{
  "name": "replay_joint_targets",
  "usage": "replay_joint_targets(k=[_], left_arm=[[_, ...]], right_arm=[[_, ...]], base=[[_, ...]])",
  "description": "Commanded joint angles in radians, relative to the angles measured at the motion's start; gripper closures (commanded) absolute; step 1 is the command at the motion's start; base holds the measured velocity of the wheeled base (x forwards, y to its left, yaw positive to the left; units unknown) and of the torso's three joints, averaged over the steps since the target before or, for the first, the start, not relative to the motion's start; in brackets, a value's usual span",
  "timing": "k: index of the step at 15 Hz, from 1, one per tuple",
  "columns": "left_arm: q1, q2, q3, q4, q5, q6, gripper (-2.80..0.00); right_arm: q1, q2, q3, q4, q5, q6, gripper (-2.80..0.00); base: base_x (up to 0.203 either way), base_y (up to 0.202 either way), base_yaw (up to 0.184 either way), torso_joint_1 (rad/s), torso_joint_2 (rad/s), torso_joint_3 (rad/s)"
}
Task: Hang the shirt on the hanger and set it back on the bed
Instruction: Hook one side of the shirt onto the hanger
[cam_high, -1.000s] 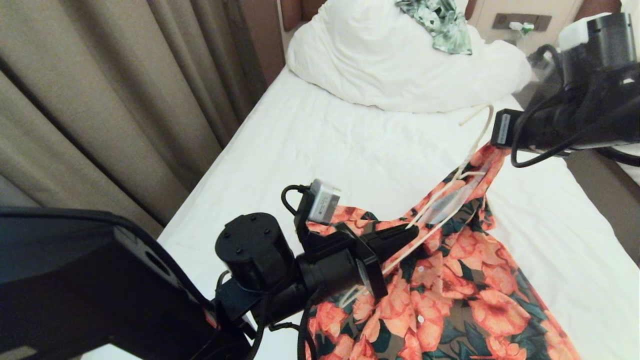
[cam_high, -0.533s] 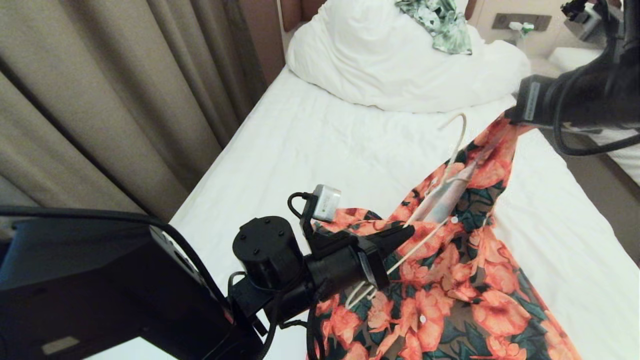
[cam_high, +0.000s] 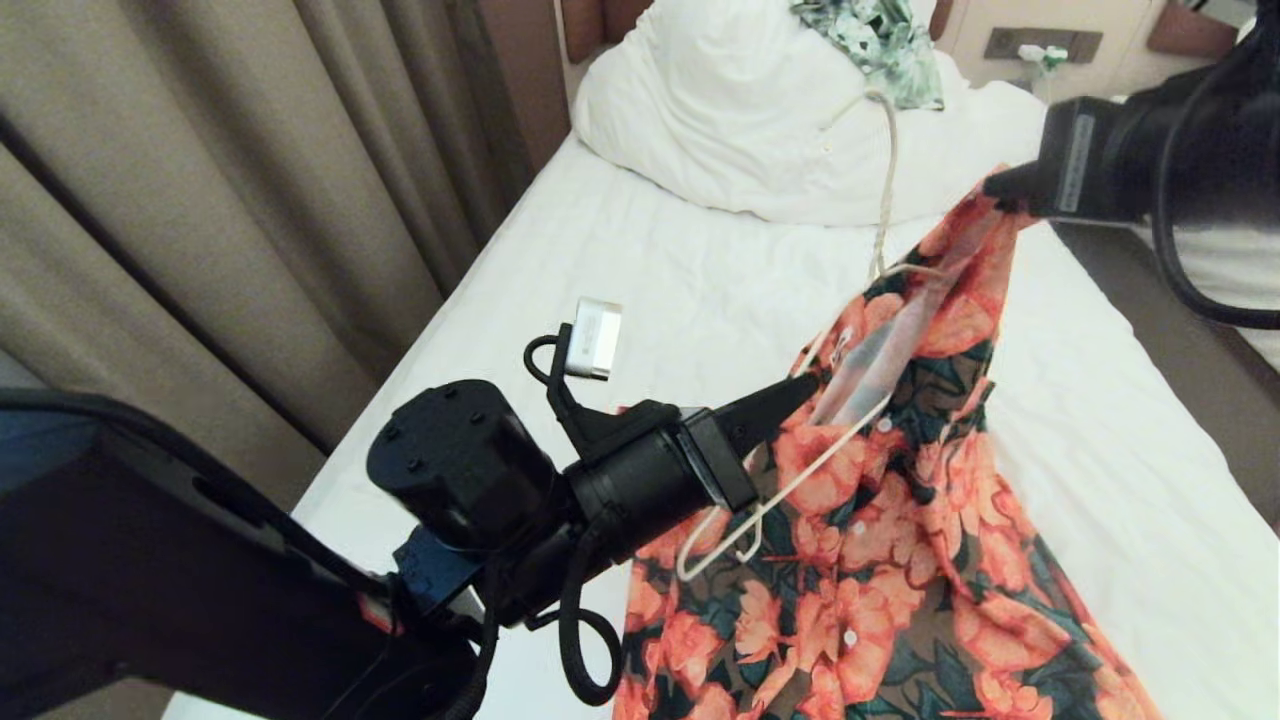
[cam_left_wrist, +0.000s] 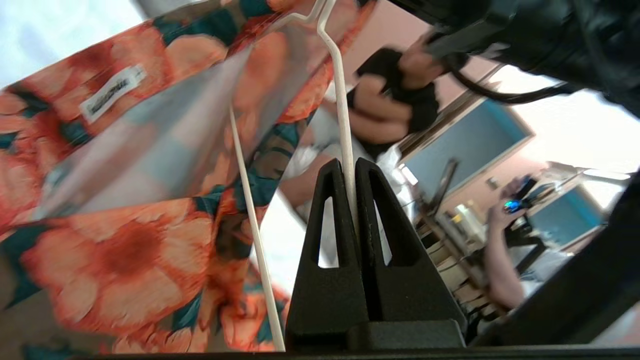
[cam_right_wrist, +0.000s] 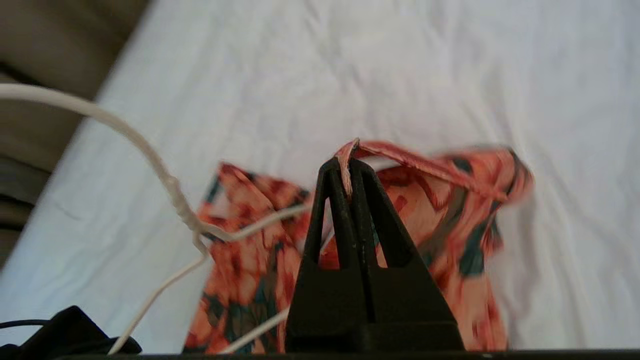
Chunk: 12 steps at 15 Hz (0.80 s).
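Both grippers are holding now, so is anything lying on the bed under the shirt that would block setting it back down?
Nothing visible does. The sheet of the bed beside the shirt is bare; the duvet and the green leafy garment sit farther up by the headboard. The left gripper clamps the hanger, the right gripper the shirt's edge.

The black right gripper (cam_right_wrist: 350, 162) has its two fingers pressed together on a thin edge of the orange-flowered shirt with dark green leaves (cam_right_wrist: 440, 200). The cloth hangs from the pinch over the white wrinkled bed sheet (cam_right_wrist: 425, 75). Beside the gripper, the thin cream-white wire hanger (cam_right_wrist: 170, 182) curves with its hook and twisted neck; its wires go into the shirt. A beige curtain (cam_right_wrist: 45, 50) is at the corner.
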Motion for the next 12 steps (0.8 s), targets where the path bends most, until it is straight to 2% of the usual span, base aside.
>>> replay_joint_targets(k=[1,4,8,12], left_arm=[[-0.002,-0.049,0.003,-0.008,-0.003,-0.007,0.0],[-0.008,-0.091,0.006,-0.008,-0.004,-0.009,0.0],[-0.005,-0.175,0.008,-0.008,-0.003,-0.041,0.0],[-0.013,-0.285,0.015,-0.008,-0.01,-0.046,0.0]], right_arm=[[0.037,-0.006,-0.002,-0.072,0.008,-0.066,0.0],[0.099,-0.025,-0.004,-0.122,0.028,-0.148,0.0],[0.159,-0.071,-0.005,-0.125,0.077,-0.195,0.0],[0.241,-0.087,-0.055,-0.124,0.112,-0.252,0.0]], base=[[0.0,0.0,0.0,0.0,0.0,0.0],[0.0,0.0,0.0,0.0,0.0,0.0],[0.0,0.0,0.0,0.0,0.0,0.0],[0.0,0.0,0.0,0.0,0.0,0.0]])
